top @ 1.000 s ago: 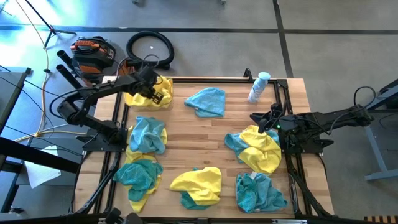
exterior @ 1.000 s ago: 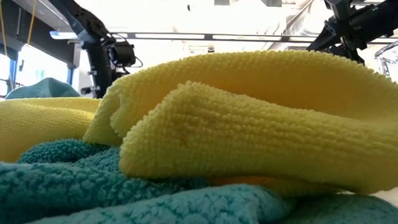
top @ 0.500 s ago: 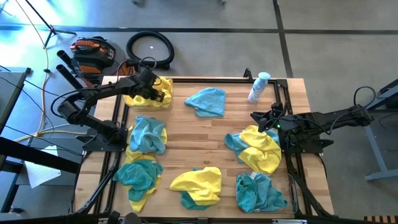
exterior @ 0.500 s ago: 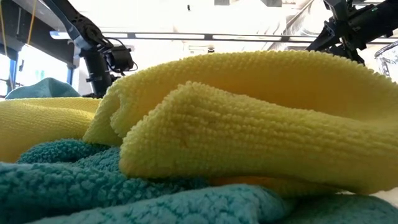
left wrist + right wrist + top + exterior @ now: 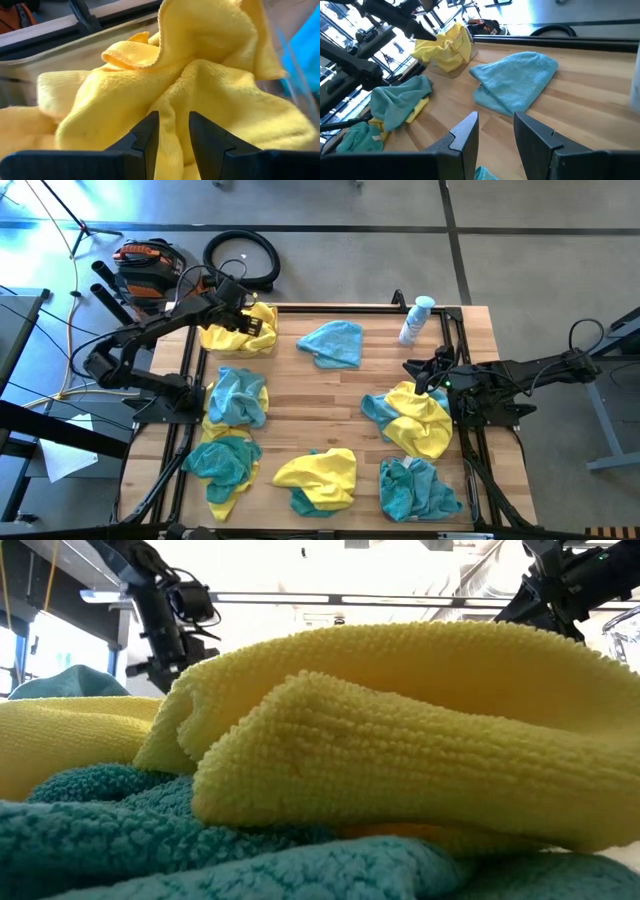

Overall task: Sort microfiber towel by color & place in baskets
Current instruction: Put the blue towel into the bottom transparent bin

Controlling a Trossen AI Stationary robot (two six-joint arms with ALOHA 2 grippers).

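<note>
one yellow towel (image 5: 200,85) heaped just beyond left hand (image 5: 172,131), fingers parted, grasping nothing.

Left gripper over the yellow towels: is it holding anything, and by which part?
Nothing is held. The left gripper stands open above the yellow towels in the basket, with no cloth pinched between its fingers.

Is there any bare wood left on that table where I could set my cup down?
Yes: the middle strip of table, between the teal towel at the back and the yellow towel at the front. Also the back right, beside the spray bottle. Both side edges are crowded with towel piles.
</note>
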